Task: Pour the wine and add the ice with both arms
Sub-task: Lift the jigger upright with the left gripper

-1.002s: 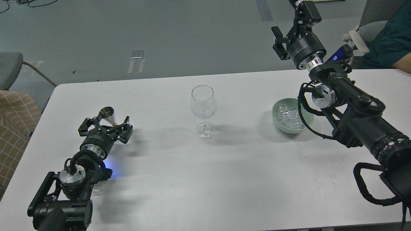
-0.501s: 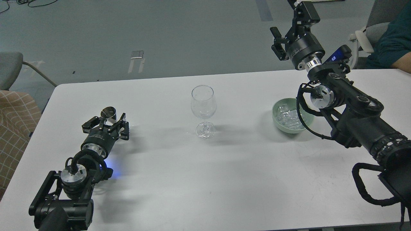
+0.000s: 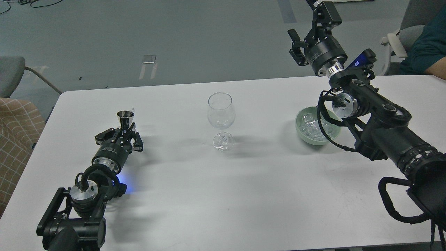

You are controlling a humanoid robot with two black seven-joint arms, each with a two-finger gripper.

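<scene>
A clear stemmed glass (image 3: 221, 112) stands upright at the table's middle. A small silver jigger (image 3: 125, 119) stands at the left, and my left gripper (image 3: 121, 134) is shut around its lower part from the near side. Any wine in the jigger or the glass does not show. Clear ice cubes (image 3: 311, 124) lie in a pale green bowl (image 3: 300, 129) at the right. My right gripper (image 3: 308, 33) is open and empty, raised high above and behind the bowl, and its arm hides the bowl's right rim.
The white table (image 3: 244, 195) ends at a far edge just behind the glass. A person in teal (image 3: 427, 45) sits at the far right by a grey chair. A checked seat (image 3: 17, 132) stands off the table's left edge.
My left gripper's fingers have closed in on the jigger, which has shifted a little right with the gripper and now stands upright. My right gripper has drifted slightly left.
</scene>
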